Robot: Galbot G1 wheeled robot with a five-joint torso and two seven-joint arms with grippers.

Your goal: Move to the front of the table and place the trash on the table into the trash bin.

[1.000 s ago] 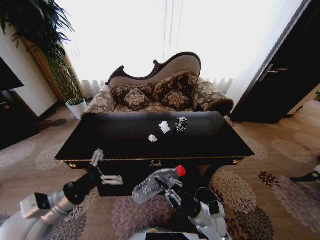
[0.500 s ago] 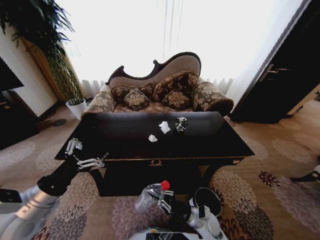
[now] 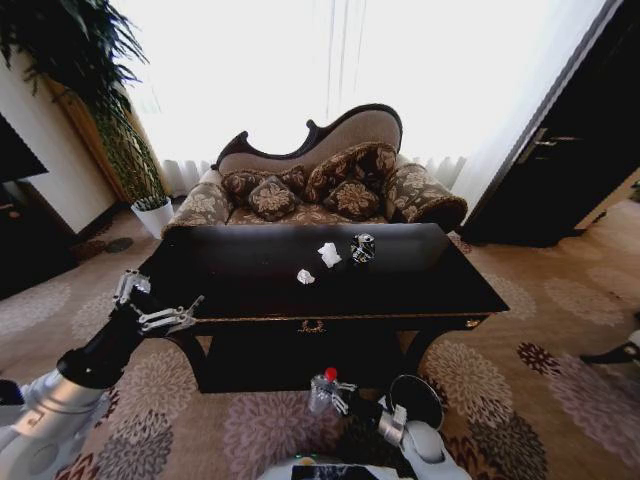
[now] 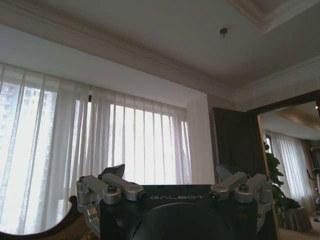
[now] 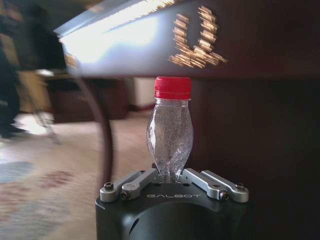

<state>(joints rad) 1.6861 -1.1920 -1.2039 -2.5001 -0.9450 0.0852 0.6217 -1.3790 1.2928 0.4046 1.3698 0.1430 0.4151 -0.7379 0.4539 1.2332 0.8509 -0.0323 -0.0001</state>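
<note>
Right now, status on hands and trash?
Right hand low before table, shut on clear bottle. Left hand open, empty, off table's left corner. Paper wads, can on tabletop.

Table (image 3: 400, 285): glossy dark wood, gold metal emblem. Bottle (image 5: 169, 137): clear crinkled plastic, red ribbed cap. Paper wads (image 3: 328, 254): crumpled white. Sofa (image 3: 320, 195): patterned cloth. Gripper fingers (image 5: 216, 183): matt silver metal.

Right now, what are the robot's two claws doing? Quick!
Left gripper: open, holding nothing, by the table's left front corner.
Right gripper: shut on a clear plastic bottle with a red cap, low before the table.
</note>
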